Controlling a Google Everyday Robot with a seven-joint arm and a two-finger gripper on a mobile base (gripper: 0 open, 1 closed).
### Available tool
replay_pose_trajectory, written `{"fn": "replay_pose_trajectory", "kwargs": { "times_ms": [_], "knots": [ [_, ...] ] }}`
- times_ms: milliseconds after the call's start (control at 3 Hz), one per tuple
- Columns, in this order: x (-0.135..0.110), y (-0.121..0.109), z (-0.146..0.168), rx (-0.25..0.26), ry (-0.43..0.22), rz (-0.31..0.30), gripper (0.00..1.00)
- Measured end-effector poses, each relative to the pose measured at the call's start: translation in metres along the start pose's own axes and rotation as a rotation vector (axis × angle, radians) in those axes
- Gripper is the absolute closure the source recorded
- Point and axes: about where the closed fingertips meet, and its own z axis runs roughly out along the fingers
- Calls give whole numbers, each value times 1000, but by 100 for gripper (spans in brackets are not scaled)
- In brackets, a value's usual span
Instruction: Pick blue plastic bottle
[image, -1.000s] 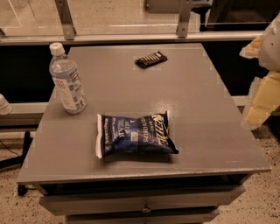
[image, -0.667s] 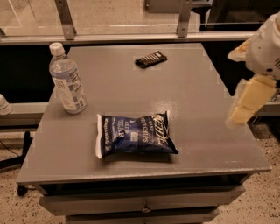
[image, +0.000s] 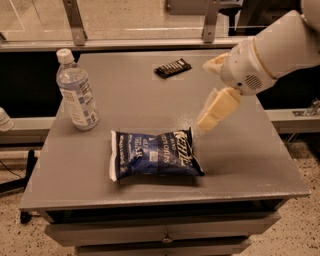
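Observation:
The blue plastic bottle (image: 76, 93) stands upright near the left edge of the grey table (image: 250, 155). It is clear and bluish, with a white cap and a white-and-blue label. My gripper (image: 203, 95) hangs over the middle right of the table, above the upper right corner of the chip bag and far to the right of the bottle. Its two cream fingers (image: 216, 108) are spread apart and hold nothing. The white arm reaches in from the upper right.
A flat dark-blue chip bag (image: 154, 154) lies in the front middle of the table, between gripper and bottle. A small black wrapped bar (image: 172, 68) lies near the far edge. A metal rail and glass stand behind the table. Drawers sit under the tabletop.
My arm has swung in from the right edge toward the middle of the table, the gripper now above the chip bag's corner. Bottle, bag and bar have not moved.

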Motion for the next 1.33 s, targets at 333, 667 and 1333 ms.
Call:
{"fn": "replay_pose_trajectory", "kwargs": {
  "times_ms": [333, 667, 1333],
  "knots": [
    [-70, 1, 43, -33, -240, -40, 0],
    [-70, 1, 43, -34, -239, -40, 0],
    [-99, 5, 88, -85, -336, -54, 0]
  ]
}}
